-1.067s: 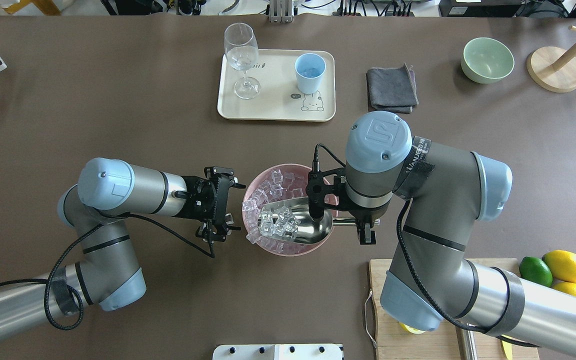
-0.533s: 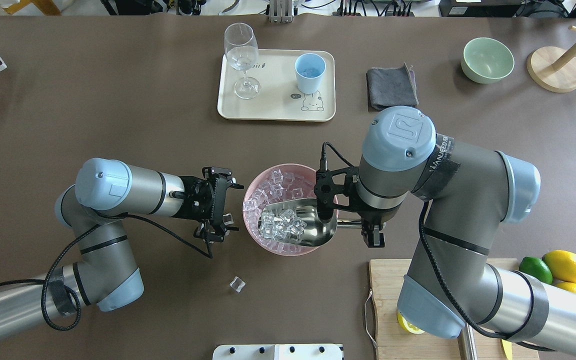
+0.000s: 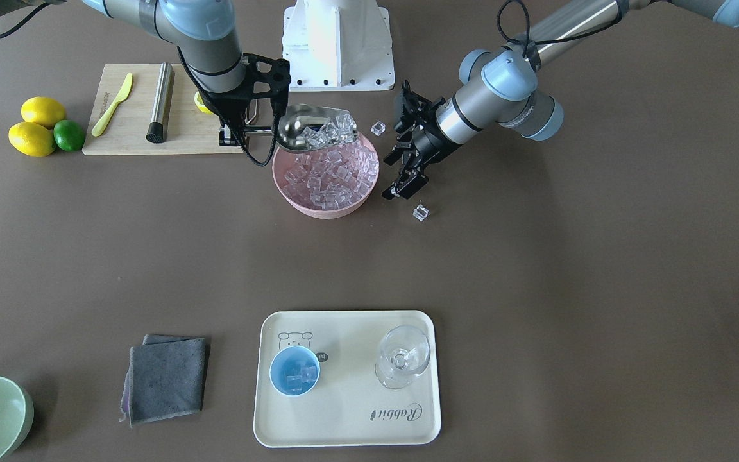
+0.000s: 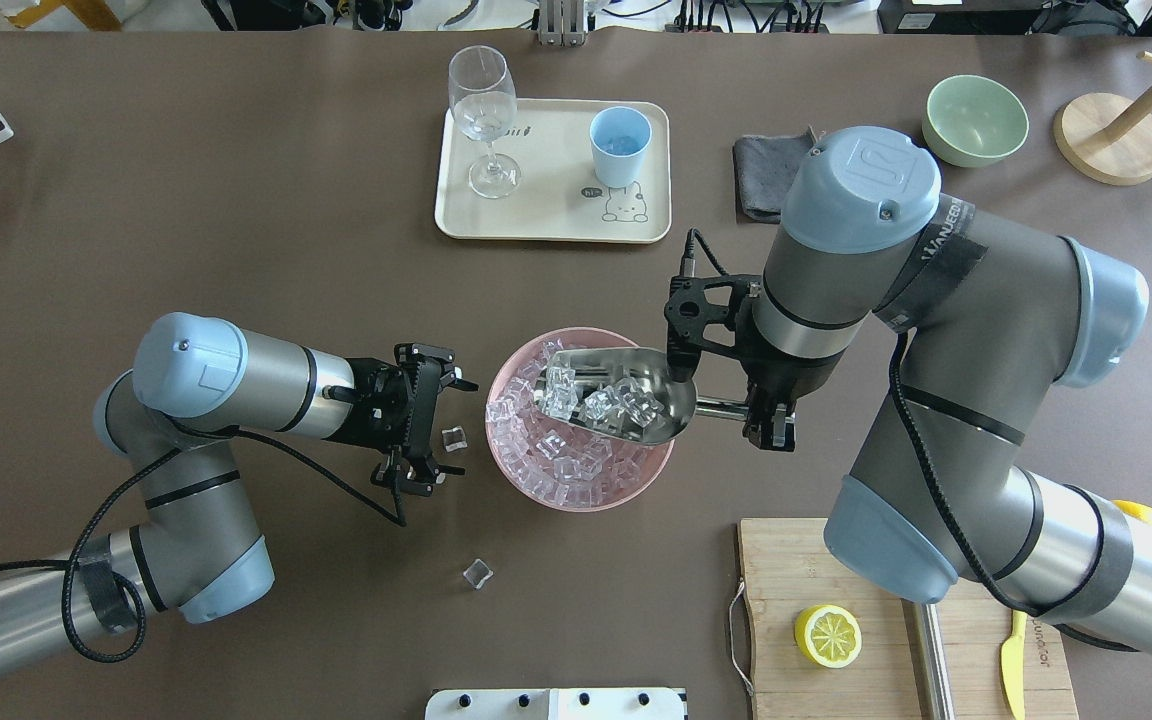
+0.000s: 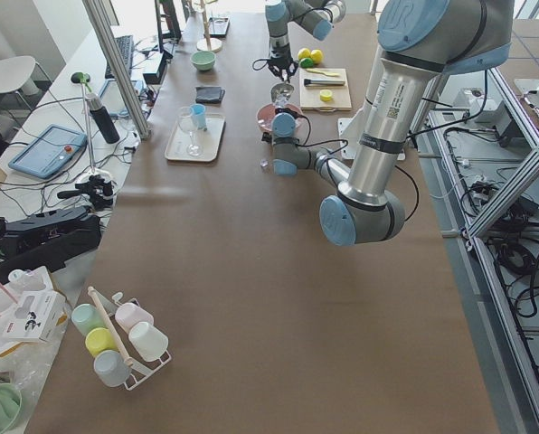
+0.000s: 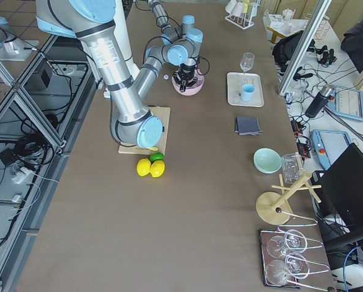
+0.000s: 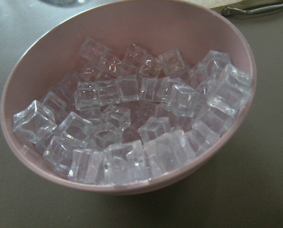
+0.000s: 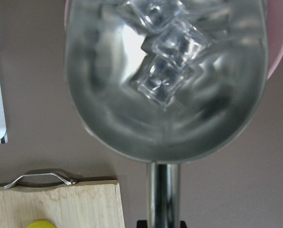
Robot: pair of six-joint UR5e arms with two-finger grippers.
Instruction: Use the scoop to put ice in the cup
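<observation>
Scoop (image 4: 661,402) tight in right jaws; left jaws agape; two stray cubes (image 4: 477,572) (image 4: 453,437).

The scoop (image 8: 113,118) is mirror-polished steel; ice (image 7: 132,90) clear, glassy; the pink bowl (image 7: 132,19) smooth matt plastic — beside the bowl, a bare-wood cutting board (image 4: 886,670).

Scoop (image 4: 664,412) over bowl (image 4: 576,505), ice (image 4: 608,400) inside | cup (image 4: 620,147) on tray (image 4: 546,215), beyond bowl | stray cube (image 4: 477,572) on table (image 4: 236,200), left of bowl

My right gripper (image 4: 764,412) has lifted the scoop (image 4: 636,400) above the pink bowl (image 4: 536,495); my left gripper (image 4: 441,432) stays open beside it; two ice cubes (image 4: 477,573) now lie on the table (image 4: 236,250).
</observation>
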